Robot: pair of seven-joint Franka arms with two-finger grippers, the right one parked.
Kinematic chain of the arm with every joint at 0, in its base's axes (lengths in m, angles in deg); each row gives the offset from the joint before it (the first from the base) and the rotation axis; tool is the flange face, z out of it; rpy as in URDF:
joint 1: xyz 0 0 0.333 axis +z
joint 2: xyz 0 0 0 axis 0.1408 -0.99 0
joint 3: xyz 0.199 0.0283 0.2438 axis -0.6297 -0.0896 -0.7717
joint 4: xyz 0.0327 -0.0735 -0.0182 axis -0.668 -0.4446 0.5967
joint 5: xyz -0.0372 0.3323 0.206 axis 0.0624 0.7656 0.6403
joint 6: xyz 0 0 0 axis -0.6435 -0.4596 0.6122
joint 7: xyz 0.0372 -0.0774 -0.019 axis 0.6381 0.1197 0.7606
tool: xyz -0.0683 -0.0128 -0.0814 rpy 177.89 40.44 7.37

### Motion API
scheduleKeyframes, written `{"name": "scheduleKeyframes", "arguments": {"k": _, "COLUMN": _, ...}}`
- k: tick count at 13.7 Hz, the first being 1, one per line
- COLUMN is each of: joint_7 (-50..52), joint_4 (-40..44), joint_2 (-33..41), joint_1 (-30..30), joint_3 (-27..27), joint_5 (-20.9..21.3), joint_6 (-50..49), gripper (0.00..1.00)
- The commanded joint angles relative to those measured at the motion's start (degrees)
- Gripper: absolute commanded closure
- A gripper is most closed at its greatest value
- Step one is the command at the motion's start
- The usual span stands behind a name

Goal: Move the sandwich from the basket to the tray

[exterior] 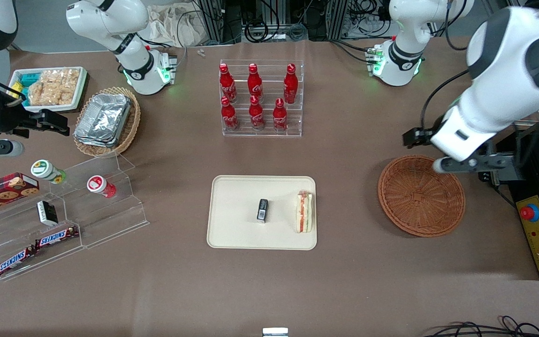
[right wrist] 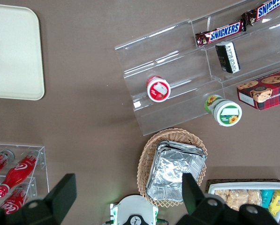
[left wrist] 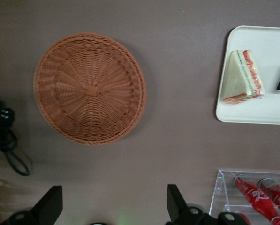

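Hovering above the basket (exterior: pixel 421 196), my end effector (left wrist: pixel 112 206) is spread and empty. Sandwich (exterior: pixel 304 211) sits at the tray (exterior: pixel 232 234) edge; a careless sweep could knock it onto the desk (exterior: pixel 344 281)

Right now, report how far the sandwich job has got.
Done: the sandwich lies on the tray, beside a small black packet, and the basket is empty. In hand: nothing; the gripper is open, raised above the table next to the basket. Left: nothing visible.
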Motion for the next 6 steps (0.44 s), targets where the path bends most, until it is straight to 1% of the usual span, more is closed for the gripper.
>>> {"name": "scheduleKeyframes", "arguments": {"k": 1, "joint_7": -6.39, "joint_4": -6.14, "joint_2": 7.39, "joint_1": -0.45, "joint_3": -3.79, "joint_5": -1.64, "joint_6": -0.32, "gripper": 0.00}}
{"name": "scheduleKeyframes", "arguments": {"k": 3, "joint_7": -6.23, "joint_4": -4.49, "joint_2": 6.70, "joint_1": -0.45, "joint_3": -3.89, "joint_5": -1.38, "joint_6": -0.41, "gripper": 0.00}}
{"name": "scheduleKeyframes", "arguments": {"k": 4, "joint_7": -6.32, "joint_4": -2.56, "joint_2": 5.56, "joint_1": -0.45, "joint_3": -3.80, "joint_5": -0.68, "joint_6": -0.50, "gripper": 0.00}}
{"name": "scheduleKeyframes", "arguments": {"k": 6, "joint_7": -6.14, "joint_4": 0.34, "joint_2": 4.15, "joint_1": -0.45, "joint_3": -3.62, "joint_5": -0.58, "joint_6": -2.33, "gripper": 0.00}}
